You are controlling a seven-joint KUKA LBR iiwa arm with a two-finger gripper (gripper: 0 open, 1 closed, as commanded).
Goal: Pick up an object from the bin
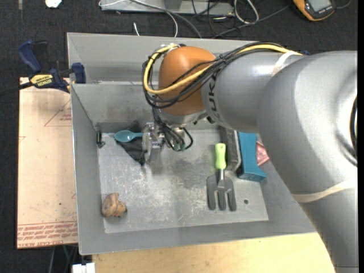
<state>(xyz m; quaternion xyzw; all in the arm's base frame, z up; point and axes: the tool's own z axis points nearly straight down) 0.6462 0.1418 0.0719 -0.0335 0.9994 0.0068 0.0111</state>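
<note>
My gripper (151, 143) hangs low over the bin's back left part, under the orange wrist cover. Just left of it lies a teal plastic spoon (125, 136), its bowl pointing left. A black flat thing (133, 148) lies beneath the spoon and reaches to the gripper's lower tip; whether the two touch I cannot tell.
A brown lumpy stone (114, 205) sits in the front left corner. A grey fork-like tool with a green handle (220, 180) lies right of the middle. A blue box (249, 156) with something pink (261, 152) behind it leans at the right wall. The arm covers the bin's back right.
</note>
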